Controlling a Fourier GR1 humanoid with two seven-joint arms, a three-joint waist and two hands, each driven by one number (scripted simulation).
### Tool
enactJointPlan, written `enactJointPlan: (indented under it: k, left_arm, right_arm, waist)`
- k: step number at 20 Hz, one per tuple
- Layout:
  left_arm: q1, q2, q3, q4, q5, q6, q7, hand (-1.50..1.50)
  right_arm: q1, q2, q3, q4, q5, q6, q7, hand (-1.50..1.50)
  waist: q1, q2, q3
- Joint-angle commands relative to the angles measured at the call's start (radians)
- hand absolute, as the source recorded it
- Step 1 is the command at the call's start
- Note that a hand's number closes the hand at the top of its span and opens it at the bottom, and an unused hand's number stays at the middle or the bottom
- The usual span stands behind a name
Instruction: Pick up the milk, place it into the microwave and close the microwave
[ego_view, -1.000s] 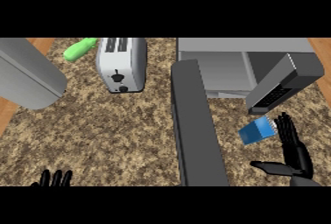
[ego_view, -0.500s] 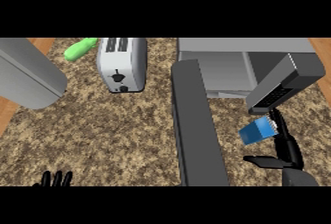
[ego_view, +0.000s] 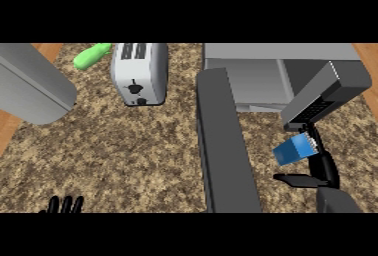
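The milk (ego_view: 294, 149) is a small blue carton on the counter, in front of the microwave (ego_view: 258, 75), whose dark control panel (ego_view: 323, 97) is just above the carton. The microwave's door (ego_view: 225, 150) stands open, swung out toward me as a long dark slab left of the milk. My right hand (ego_view: 322, 172) is edge-on beside the carton's right side, fingers (ego_view: 317, 145) straight along it and thumb (ego_view: 295, 179) stretched out below it. The hand looks open, with nothing held. Only the fingertips of my left hand (ego_view: 65, 204) show at the lower left edge.
A silver toaster (ego_view: 139, 72) stands at the back, with a green vegetable (ego_view: 92, 55) to its left. A large grey object (ego_view: 33, 82) fills the left edge. Speckled countertop (ego_view: 133, 160) lies open left of the door.
My right hand has moved in toward the milk and turned edge-on; its fingers now lie along the carton's right side and the thumb points left beneath it. The left hand stays put.
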Motion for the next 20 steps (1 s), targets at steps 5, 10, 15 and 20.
enactJointPlan:
  k: [5, 10, 15, 20]
  left_arm:
    - [-0.056, -0.002, 0.019, 0.078, 0.011, -0.011, -0.036, -1.5]
    - [0.046, 0.036, -0.006, -0.006, 0.022, -0.025, -0.052, -1.5]
    - [0.089, 0.06, -0.01, -0.026, 0.044, -0.038, -0.053, -1.5]
    - [0.0, 0.051, 0.004, 0.022, 0.053, -0.052, -0.038, -1.5]
  right_arm:
    - [-0.063, 0.007, -0.01, 0.064, 0.029, -0.151, -0.117, 1.5]
    - [-0.143, 0.018, -0.039, 0.116, 0.024, -0.229, -0.112, 1.5]
    - [-0.124, 0.016, -0.066, 0.144, 0.011, -0.239, -0.18, 1.5]
    - [-0.236, 0.054, -0.088, 0.192, 0.014, -0.328, -0.121, 1.5]
  waist:
    - [0.003, 0.003, 0.0]
    - [0.014, 0.004, 0.001]
    - [0.014, 0.004, 0.001]
    - [0.031, 0.013, 0.003]
